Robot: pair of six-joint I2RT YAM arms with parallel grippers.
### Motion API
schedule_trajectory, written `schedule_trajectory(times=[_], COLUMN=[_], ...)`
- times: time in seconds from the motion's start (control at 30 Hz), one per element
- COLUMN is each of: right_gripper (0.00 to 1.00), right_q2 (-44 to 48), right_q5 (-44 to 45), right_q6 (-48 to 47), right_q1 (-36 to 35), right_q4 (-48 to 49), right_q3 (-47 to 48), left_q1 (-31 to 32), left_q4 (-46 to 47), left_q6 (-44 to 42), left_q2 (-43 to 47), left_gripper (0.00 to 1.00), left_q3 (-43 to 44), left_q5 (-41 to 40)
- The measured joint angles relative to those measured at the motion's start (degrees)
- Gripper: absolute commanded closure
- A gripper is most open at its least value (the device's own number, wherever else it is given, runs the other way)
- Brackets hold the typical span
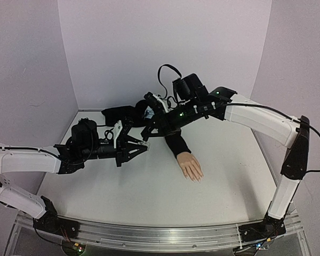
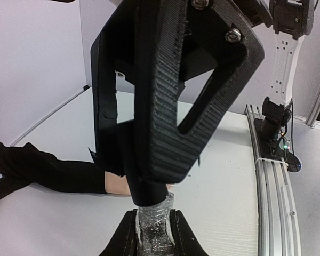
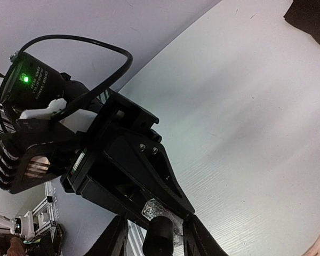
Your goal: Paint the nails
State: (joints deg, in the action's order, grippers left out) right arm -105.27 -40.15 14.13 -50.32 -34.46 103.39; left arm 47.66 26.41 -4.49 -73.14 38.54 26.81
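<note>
From above, the mannequin hand (image 1: 191, 166) lies flat, palm down, near the middle of the white table (image 1: 149, 197). Its long axis runs on a slant. The black sleeve (image 1: 176, 144) lies toward the back and the fingers point to the near edge and a little right, with the pale nails (image 1: 195, 178) at their tips. Just left of the sleeve, the left gripper (image 1: 144, 145) pinches a small bottle (image 1: 145, 143), and the right gripper (image 1: 149, 133) reaches to it from the far side.

In the left wrist view, the bottle is clear and glittery, clamped between two smooth black fingers. Its round black cap (image 2: 148, 193) stands up among the other claw's ribbed plastic fingers (image 2: 160, 117). A strip of the skin-coloured hand shows behind.

In the right wrist view, the right jaws are spread either side of the cap, with a gap on each side. A black motor (image 3: 34, 82) with a green light carries lettering too small to read. The table has a fine grain.
</note>
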Motion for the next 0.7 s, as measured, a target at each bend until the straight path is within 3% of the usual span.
schedule_trajectory(times=[0.37,0.7], right_gripper=[0.71,0.92], right_q2=[-0.08,-0.91], right_q5=[-0.06,0.04], right_q6=[-1.22,-2.05], right_q1=[-0.14,-0.14], right_q4=[-1.21,-2.01], right_q3=[0.13,1.74], left_q1=[0.00,0.02], left_q4=[0.00,0.13], left_q6=[0.04,0.06], left_q2=[0.00,0.00], left_gripper=[1.00,1.00], left_q3=[0.00,0.02], left_q5=[0.04,0.18])
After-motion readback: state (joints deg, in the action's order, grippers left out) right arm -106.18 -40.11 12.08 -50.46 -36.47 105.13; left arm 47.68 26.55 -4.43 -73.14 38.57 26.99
